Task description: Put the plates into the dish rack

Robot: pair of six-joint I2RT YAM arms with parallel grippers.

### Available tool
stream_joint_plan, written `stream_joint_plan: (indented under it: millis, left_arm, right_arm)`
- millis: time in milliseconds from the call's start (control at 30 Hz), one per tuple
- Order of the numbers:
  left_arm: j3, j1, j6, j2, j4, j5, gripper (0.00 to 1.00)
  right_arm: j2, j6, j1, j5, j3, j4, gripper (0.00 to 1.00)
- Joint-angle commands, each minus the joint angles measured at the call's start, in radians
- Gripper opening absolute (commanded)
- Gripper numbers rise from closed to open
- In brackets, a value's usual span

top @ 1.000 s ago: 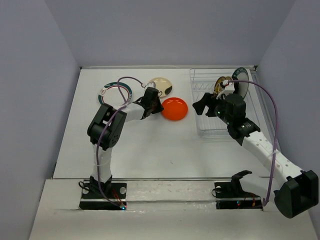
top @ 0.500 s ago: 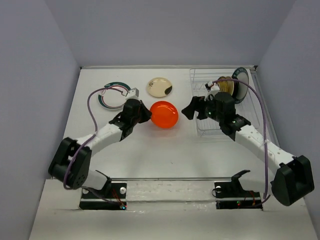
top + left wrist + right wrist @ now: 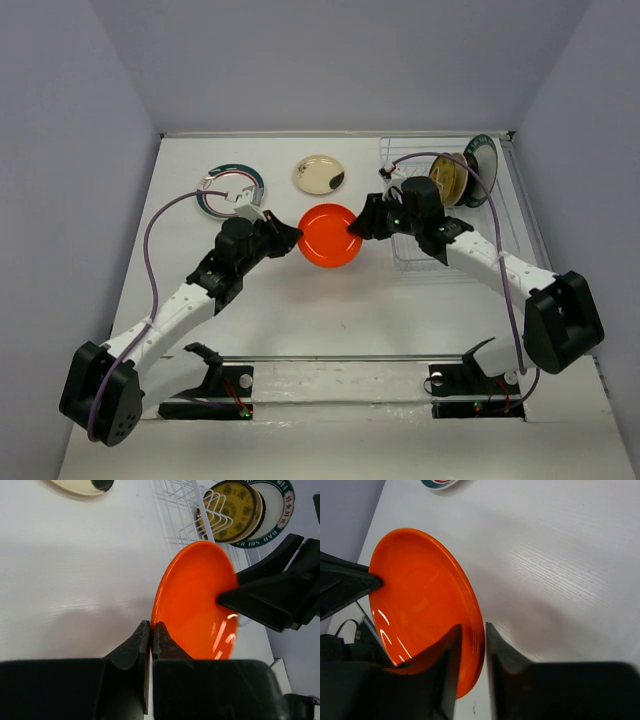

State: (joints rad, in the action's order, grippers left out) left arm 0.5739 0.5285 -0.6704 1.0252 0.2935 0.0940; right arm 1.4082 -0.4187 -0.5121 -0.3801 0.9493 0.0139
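An orange-red plate [image 3: 328,236] [image 3: 195,600] [image 3: 420,600] hangs tilted above the table between both arms. My left gripper [image 3: 295,236] [image 3: 151,630] is shut on its left rim. On the opposite rim, my right gripper [image 3: 355,228] [image 3: 472,630] is closing, one finger on each face. The white wire dish rack [image 3: 400,145] [image 3: 175,510] stands at the back right. It holds a gold patterned plate [image 3: 447,180] [image 3: 235,505] and a teal-rimmed plate [image 3: 483,165] [image 3: 277,510] upright. A cream plate [image 3: 320,175] and another teal-rimmed plate [image 3: 230,190] lie flat on the table.
The right arm reaches leftward in front of the rack's near left corner. Grey walls close the table at the back and on both sides. The two arm bases [image 3: 205,385] sit along the near edge.
My left arm lifted the orange-red plate up. The right gripper left the rack, moved left and is closing on the plate's right rim.
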Motion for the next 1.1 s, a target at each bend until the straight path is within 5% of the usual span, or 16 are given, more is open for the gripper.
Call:
stream_joint_plan:
  millis: [0,167,267,367,533,800,1067]
  left_arm:
    - [0.003,0.001,0.003,-0.047,0.084,0.072,0.12]
    - [-0.003,0.001,0.012,-0.043,0.04,0.026,0.81]
    - [-0.017,0.001,0.02,-0.043,0.018,0.021,0.94]
    - [-0.037,0.002,0.003,-0.047,0.044,0.041,0.95]
    - [-0.017,0.001,-0.011,0.002,0.075,0.003,0.95]
    - [0.132,-0.004,-0.015,0.196,0.073,-0.083,0.98]
    - [0.219,-0.021,-0.026,0.346,0.096,-0.157,0.97]
  right_arm:
    - [-0.009,-0.057,-0.003,-0.04,0.039,-0.094,0.1]
    - [-0.063,-0.022,0.02,0.179,0.075,-0.059,0.07]
    - [-0.075,0.064,0.084,0.441,0.179,0.068,0.07]
    - [-0.064,0.217,0.135,0.798,0.282,0.12,0.07]
    - [0.018,0.433,0.231,1.039,0.396,0.12,0.07]
    - [0.211,0.665,0.27,1.124,0.528,0.063,0.07]
    - [0.307,0.719,0.27,1.141,0.588,0.064,0.07]
